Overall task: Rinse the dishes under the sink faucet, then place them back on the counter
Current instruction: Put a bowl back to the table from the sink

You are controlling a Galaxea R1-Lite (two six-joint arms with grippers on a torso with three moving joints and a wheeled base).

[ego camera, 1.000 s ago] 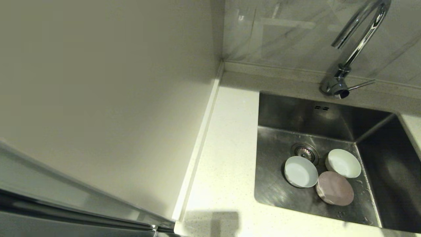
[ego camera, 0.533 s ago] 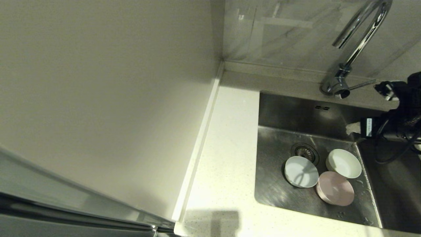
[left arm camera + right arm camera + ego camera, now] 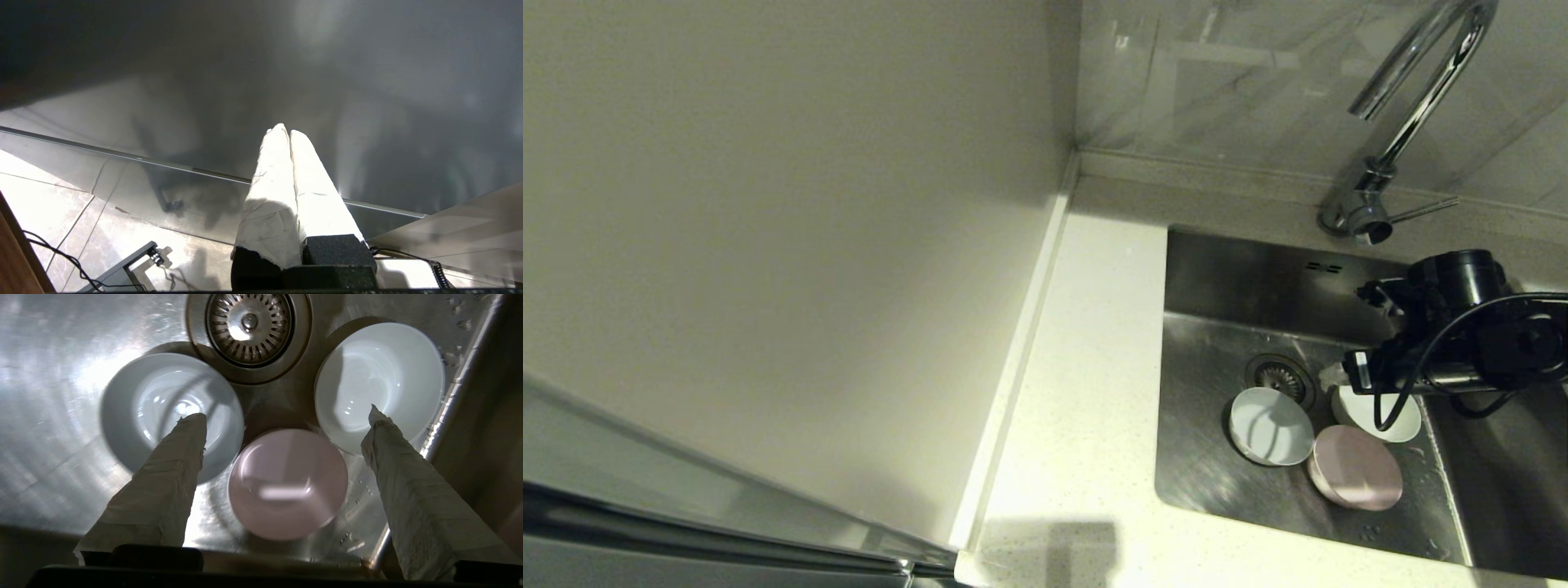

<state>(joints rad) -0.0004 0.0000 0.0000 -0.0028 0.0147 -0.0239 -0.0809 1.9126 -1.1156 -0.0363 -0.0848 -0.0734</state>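
1. The sink [image 3: 1217,490] is set into the off-white speckled worktop [image 3: 1086,367], and all three dishes sit on its steel floor near the round drain strainer [image 3: 249,328]
2. The pale blue bowl [image 3: 1267,426] lies just beside the strainer on the side nearer the worktop's open stretch; in the head view its rim overlaps the strainer's edge
3. The whitish-green bowl [image 3: 1401,425] lies on the other side of the strainer, close to the basin's inner wall, and is partly hidden in the head view by the right arm
4. The pale pink bowl [image 3: 1356,467] sits nearest the front of the basin, between the other two and touching or almost touching both
5. The right end effector [image 3: 286,414] hangs above the bowls, released, its two wrapped fingers [image 3: 171,473] spread wide; in its wrist view one tip shows over the blue bowl, the other over the whitish-green one, with the pink bowl between them, and nothing is gripped
6. The faucet [image 3: 1401,122] stands behind the sink, its thin side lever [image 3: 1421,211] pointing right; no water shows at the spout
7. The left end effector [image 3: 289,134] is parked away from the sink over a tiled floor [image 3: 49,204], clenched with its fingertips pressed together and empty
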